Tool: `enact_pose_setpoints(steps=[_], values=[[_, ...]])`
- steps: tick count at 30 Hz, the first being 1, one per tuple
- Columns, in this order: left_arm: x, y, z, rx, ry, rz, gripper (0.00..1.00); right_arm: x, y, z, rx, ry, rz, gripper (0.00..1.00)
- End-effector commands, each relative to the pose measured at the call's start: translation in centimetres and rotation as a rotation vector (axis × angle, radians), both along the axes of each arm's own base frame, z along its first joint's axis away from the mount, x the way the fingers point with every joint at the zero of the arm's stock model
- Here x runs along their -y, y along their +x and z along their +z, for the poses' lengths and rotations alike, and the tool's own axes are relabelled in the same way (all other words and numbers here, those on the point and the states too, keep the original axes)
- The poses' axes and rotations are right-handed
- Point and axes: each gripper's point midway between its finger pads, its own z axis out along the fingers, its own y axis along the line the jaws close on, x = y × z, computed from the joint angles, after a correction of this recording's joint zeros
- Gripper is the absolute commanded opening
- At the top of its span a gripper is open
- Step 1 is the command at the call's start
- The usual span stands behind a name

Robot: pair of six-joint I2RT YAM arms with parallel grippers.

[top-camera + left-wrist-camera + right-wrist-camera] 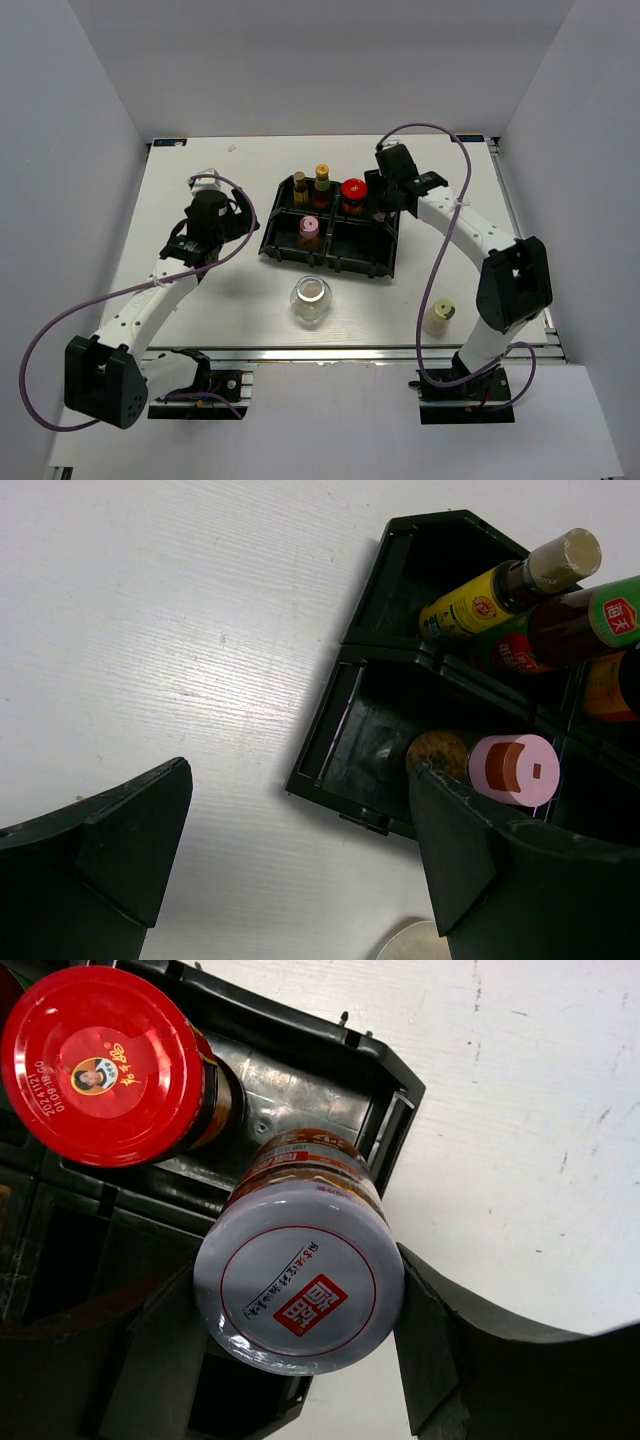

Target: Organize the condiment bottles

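My right gripper [290,1330] is shut on the silver-lidded jar [298,1275], one finger on each side of the lid. The jar leans in the back right compartment of the black tray [275,215], next to the red-lidded jar [100,1065]. Two slim dark bottles [300,188] [322,182] stand in the back left compartment, and the pink-capped bottle [310,229] stands in the front left one. A clear glass jar [311,297] and a cream bottle [438,316] stand on the table in front of the tray. My left gripper [300,780] hangs open by the tray's left side, holding nothing.
The white table ends at a metal rail [350,352] along the near edge. White walls close in the back and both sides. The tray's front right compartment [362,245] holds nothing. The right arm [470,225] arches over the table's right side, above the cream bottle.
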Motion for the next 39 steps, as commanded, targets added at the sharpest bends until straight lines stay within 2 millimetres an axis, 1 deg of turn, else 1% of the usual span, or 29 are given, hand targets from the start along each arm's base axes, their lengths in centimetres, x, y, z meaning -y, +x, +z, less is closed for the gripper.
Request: enact_pose_setpoints(steps=[1, 3, 5, 6, 8, 9, 10, 11, 13, 14, 15, 16, 17, 19, 20, 21, 23, 25, 26, 28, 29, 31, 32, 34, 35, 37, 38, 39], values=[[-0.5, 0.1, 0.3, 0.006, 0.014, 0.017, 0.98, -1.4, 3.4, 4.5, 0.161, 0.074, 0.016, 0.10], [-0.5, 0.1, 0.3, 0.007, 0.012, 0.014, 0.98, -1.6, 3.5, 3.0, 0.143, 0.064, 0.029, 0.12], [-0.5, 0.2, 0.3, 0.008, 0.012, 0.014, 0.98, -2.1, 3.9, 2.1, 0.136, 0.073, 0.044, 0.13], [-0.4, 0.2, 0.3, 0.008, 0.011, 0.013, 0.98, -2.2, 4.2, 1.1, 0.117, 0.071, 0.043, 0.13], [-0.5, 0.2, 0.3, 0.006, 0.013, 0.016, 0.98, -2.6, 4.6, 0.4, 0.110, 0.075, 0.049, 0.13], [-0.4, 0.2, 0.3, 0.005, 0.013, 0.014, 0.98, -2.7, 4.8, -0.4, 0.102, 0.072, 0.047, 0.13], [-0.5, 0.2, 0.3, 0.004, 0.013, 0.016, 0.98, -2.9, 5.1, -0.6, 0.104, 0.077, 0.052, 0.13], [-0.5, 0.2, 0.3, 0.004, 0.015, 0.014, 0.98, -3.0, 5.2, -1.3, 0.089, 0.072, 0.052, 0.14], [-0.5, 0.2, 0.3, 0.003, 0.016, 0.015, 0.98, -3.3, 5.5, -1.7, 0.085, 0.076, 0.052, 0.18], [-0.5, 0.1, 0.3, 0.005, 0.016, 0.014, 0.98, -3.2, 5.6, -2.0, 0.079, 0.074, 0.050, 0.23], [-0.5, 0.2, 0.3, 0.007, 0.015, 0.014, 0.98, -3.3, 5.6, -2.7, 0.065, 0.072, 0.050, 0.25], [-0.5, 0.2, 0.3, 0.005, 0.015, 0.013, 0.98, -3.3, 5.8, -2.7, 0.067, 0.071, 0.048, 0.28], [-0.4, 0.2, 0.3, 0.005, 0.015, 0.009, 0.98, -3.2, 5.9, -3.0, 0.060, 0.072, 0.040, 0.35], [-0.4, 0.3, 0.2, 0.005, 0.014, 0.008, 0.98, -3.0, 5.9, -3.6, 0.043, 0.067, 0.034, 0.43], [-0.3, 0.2, 0.2, 0.004, 0.012, 0.004, 0.98, -3.1, 5.9, -3.7, 0.039, 0.070, 0.032, 0.56], [-0.3, 0.2, 0.2, 0.004, 0.012, 0.003, 0.98, -3.1, 5.7, -4.0, 0.028, 0.068, 0.033, 0.63], [-0.1, 0.3, 0.3, 0.007, 0.004, -0.003, 0.98, -2.9, 5.8, -3.7, 0.031, 0.068, 0.028, 0.73], [0.0, 0.2, 0.5, 0.008, -0.004, -0.009, 0.98, -2.7, 5.8, -3.1, 0.041, 0.064, 0.021, 0.76], [0.1, 0.2, 0.4, 0.006, -0.008, -0.010, 0.98, -2.6, 5.7, -2.3, 0.052, 0.068, 0.018, 0.77], [0.2, 0.1, 0.5, 0.007, -0.015, -0.013, 0.98, -2.4, 5.5, -1.6, 0.066, 0.071, 0.017, 0.79], [0.3, 0.1, 0.5, 0.006, -0.025, -0.012, 0.98, -2.3, 5.3, -0.6, 0.084, 0.080, 0.017, 0.81], [0.4, -0.1, 0.4, -0.002, -0.033, -0.013, 0.98, -2.1, 5.0, 0.3, 0.098, 0.082, 0.017, 0.84], [0.5, -0.2, 0.3, -0.006, -0.043, -0.014, 0.98, -1.9, 4.8, 1.5, 0.120, 0.090, 0.018, 0.84], [0.7, -0.4, 0.3, -0.007, -0.054, -0.022, 0.98, -1.7, 3.9, 1.9, 0.119, 0.098, 0.030, 0.88], [0.8, -0.5, 0.4, -0.007, -0.063, -0.028, 0.98, -1.6, 3.3, 3.1, 0.137, 0.113, 0.035, 0.89], [1.4, -0.8, 0.4, -0.009, -0.084, -0.054, 0.98, -1.3, 2.0, 3.0, 0.125, 0.125, 0.048, 0.89], [1.7, -1.0, 0.3, -0.010, -0.092, -0.069, 0.98, -1.0, 1.2, 4.3, 0.149, 0.141, 0.051, 0.89], [2.1, -1.1, 0.5, -0.009, -0.108, -0.090, 0.98, -0.7, 0.5, 4.6, 0.150, 0.149, 0.054, 0.89]])
